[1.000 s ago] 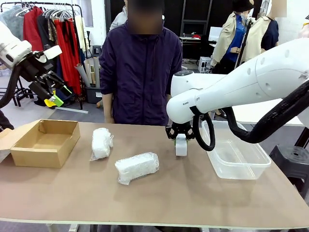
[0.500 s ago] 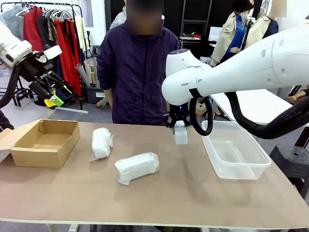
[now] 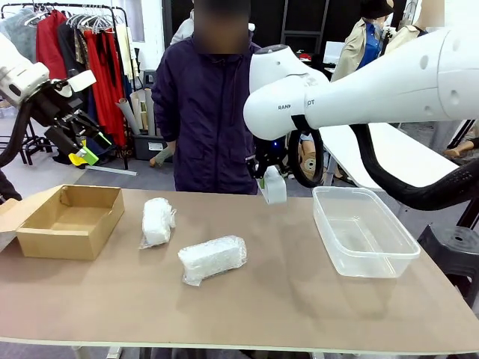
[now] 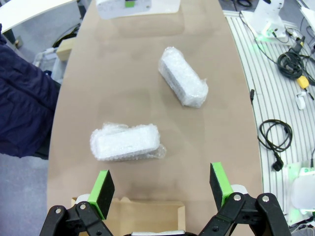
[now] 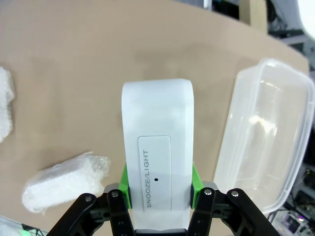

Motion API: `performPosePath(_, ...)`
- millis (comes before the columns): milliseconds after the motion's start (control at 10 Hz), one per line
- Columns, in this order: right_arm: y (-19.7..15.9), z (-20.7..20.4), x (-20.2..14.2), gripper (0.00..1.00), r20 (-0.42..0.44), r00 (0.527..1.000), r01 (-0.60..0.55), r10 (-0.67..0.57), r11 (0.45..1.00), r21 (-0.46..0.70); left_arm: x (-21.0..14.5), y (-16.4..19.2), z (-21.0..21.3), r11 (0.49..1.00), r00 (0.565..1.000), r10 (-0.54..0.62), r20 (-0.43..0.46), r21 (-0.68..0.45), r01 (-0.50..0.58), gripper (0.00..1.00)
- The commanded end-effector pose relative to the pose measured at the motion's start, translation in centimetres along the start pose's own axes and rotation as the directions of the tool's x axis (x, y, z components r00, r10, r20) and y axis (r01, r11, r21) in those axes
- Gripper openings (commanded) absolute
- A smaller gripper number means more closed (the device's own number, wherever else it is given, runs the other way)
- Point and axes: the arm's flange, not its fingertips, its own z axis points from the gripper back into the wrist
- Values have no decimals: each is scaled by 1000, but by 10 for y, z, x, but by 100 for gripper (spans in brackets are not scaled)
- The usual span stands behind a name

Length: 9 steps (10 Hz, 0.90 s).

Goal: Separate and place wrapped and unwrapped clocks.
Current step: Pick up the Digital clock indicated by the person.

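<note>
Both arms have that glossy white rounded-shell look, and the right arm [image 3: 359, 82] is a fat smooth tube with tiny dark lettering near the wrist joint and a thick black cable [image 3: 389, 191] curving off it. The left arm [image 3: 19, 75] ends in black linkage bits, and up close the left gripper [image 4: 161, 172] and right gripper [image 5: 157, 179] are black bars with silver pivot screws and bright green pads [image 4: 104, 189]. The person [image 3: 217, 90] wears a dark navy zip jacket [image 3: 202, 134].

Clothes rack [image 3: 67, 9], red garments [image 3: 101, 67], back left; white table [image 3: 397, 157] back right.
</note>
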Motion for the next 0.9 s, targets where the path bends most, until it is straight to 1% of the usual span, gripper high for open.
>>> performPosePath(0, -3, 17, 2, 0, 32, 998, -47, 48, 998, -31, 1, -2, 2, 1000, 1000, -5, 1, 1, 5, 100)
performPosePath(400, 0, 31, 2, 0, 52, 996, -65, 68, 997, -44, 1, -2, 2, 1000, 1000, -5, 1, 1, 5, 100)
performPosePath(700, -1, 29, 2, 0, 55, 996, -65, 68, 997, -41, 1, -2, 2, 1000, 1000, -5, 1, 1, 5, 100)
performPosePath(800, 3, 24, 1, 0, 40, 998, -40, 41, 999, -10, 1, -2, 2, 1000, 1000, -5, 1, 1, 5, 100)
